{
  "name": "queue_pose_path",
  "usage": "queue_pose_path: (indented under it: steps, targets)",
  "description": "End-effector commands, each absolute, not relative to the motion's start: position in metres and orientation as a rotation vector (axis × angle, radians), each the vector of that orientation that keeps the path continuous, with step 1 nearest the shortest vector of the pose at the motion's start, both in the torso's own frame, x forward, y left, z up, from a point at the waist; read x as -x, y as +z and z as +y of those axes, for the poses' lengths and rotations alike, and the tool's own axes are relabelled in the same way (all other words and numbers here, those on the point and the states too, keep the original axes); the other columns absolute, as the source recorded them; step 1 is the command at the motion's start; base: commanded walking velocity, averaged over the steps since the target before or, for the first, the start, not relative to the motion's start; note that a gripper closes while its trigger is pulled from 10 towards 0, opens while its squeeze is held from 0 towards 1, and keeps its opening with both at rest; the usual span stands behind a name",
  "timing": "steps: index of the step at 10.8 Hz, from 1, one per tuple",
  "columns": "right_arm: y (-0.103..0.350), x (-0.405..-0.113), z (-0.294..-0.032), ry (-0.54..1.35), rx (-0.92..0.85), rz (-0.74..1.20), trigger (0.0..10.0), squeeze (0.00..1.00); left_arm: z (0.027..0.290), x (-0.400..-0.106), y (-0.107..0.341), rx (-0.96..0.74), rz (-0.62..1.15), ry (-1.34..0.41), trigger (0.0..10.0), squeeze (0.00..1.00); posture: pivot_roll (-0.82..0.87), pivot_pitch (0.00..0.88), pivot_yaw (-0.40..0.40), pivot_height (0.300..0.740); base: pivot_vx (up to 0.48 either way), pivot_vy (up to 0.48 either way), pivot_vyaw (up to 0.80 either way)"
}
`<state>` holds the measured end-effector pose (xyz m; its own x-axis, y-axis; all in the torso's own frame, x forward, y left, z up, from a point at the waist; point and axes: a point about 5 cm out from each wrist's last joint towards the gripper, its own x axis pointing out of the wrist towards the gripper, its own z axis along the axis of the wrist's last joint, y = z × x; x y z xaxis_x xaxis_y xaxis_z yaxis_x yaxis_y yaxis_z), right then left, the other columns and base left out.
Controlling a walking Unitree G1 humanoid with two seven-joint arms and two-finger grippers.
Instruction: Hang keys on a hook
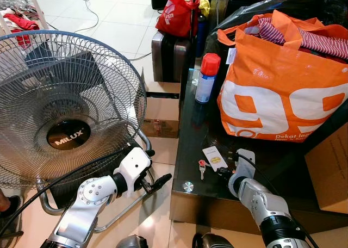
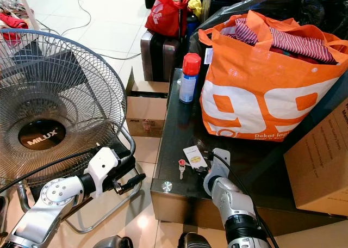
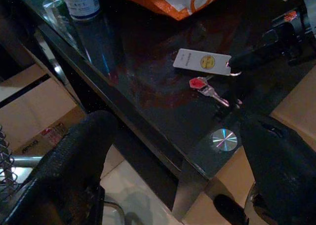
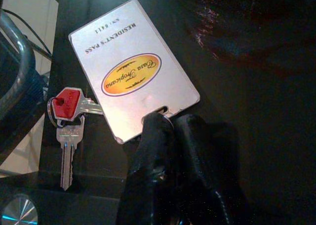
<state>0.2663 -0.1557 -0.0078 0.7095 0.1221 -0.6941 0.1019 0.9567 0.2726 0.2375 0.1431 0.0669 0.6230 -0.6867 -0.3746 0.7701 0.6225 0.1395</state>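
Fan (image 1: 60,112), large, stands on the floor left of a dark glass table (image 1: 272,172) carrying an orange bag (image 1: 283,79) and spray can (image 1: 206,78). Left gripper (image 1: 155,184), fingers spread wide, hovers low beside the table's corner. Right gripper (image 4: 170,129), arm reaching forward onto the table, fingers closed together at the pass card (image 4: 133,69). Keys (image 4: 68,136) lie flat, near the table's front edge.

Red-capped keys (image 4: 68,124) flat on the dark table, beside their white pass card (image 4: 131,69).
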Motion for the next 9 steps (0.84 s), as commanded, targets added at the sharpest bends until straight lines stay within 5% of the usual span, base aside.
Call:
queue_pose_path:
  steps: [1, 5, 9]
  targets:
    - [-0.006, -0.268, -0.158, 0.015, -0.281, 0.771, 0.0, 0.00, 0.143, -0.239, 0.069, -0.311, 0.297, -0.853, 10.0, 0.00, -0.11, 0.097, -0.011, 0.740, 0.000, 0.000, 0.00]
    - [0.025, -0.275, -0.178, 0.050, -0.108, 0.581, 0.0, 0.00, 0.144, -0.250, 0.076, -0.331, 0.243, -0.796, 10.0, 0.00, -0.11, 0.053, -0.008, 0.740, 0.000, 0.000, 0.00]
    - [0.005, -0.267, -0.182, 0.043, 0.033, 0.650, 0.0, 0.00, 0.139, -0.248, 0.074, -0.332, 0.256, -0.836, 10.0, 0.00, -0.11, 0.058, -0.003, 0.740, 0.000, 0.000, 0.00]
